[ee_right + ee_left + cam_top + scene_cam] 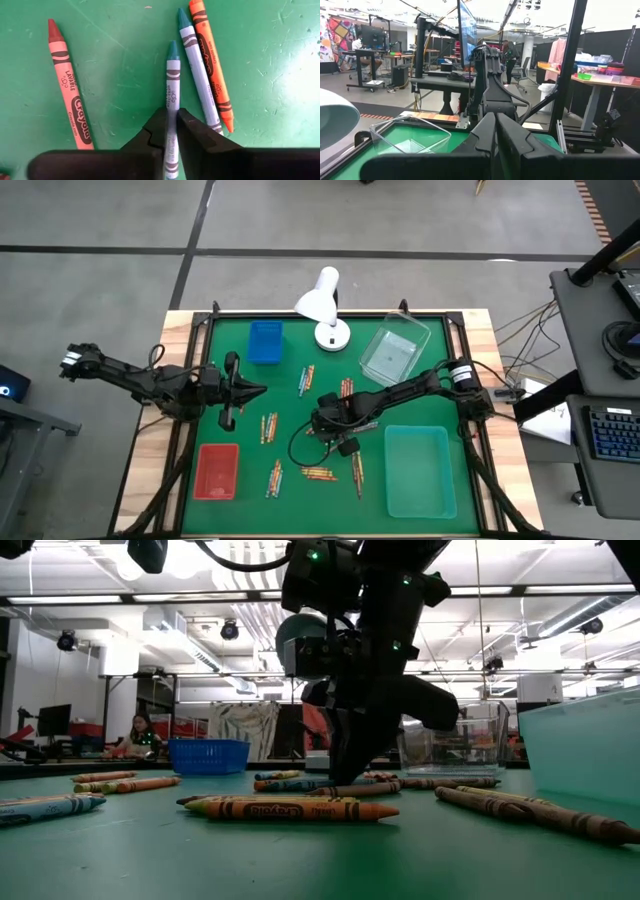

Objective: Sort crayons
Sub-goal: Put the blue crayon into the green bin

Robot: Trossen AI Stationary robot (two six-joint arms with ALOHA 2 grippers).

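At mid-table on the green mat (300,450), we see the right gripper (171,131) lowered to the surface with its fingers (155,131) pinched on a teal-tipped crayon (172,80) that lies flat on the mat. Just beside it to one side lie a second teal crayon (197,70) and an orange crayon (210,60), side by side and touching; a red crayon (67,90) lies apart on the other side. Further crayons are scattered in small clusters across the middle of the mat (269,427), some near the front edge (318,474). In the low view an orange crayon (290,809) lies nearest the camera, in front of the gripper.

Around the crayons we note four trays: a blue tray (265,342) at far left, a red tray (216,470) at near left, a clear tray (394,352) at far right, and a pale teal tray (420,470) at near right. A white lamp (322,305) stands at the far edge, between the blue and clear trays.

The left gripper (495,131) waits above the left side of the mat, its fingers pressed together on nothing.
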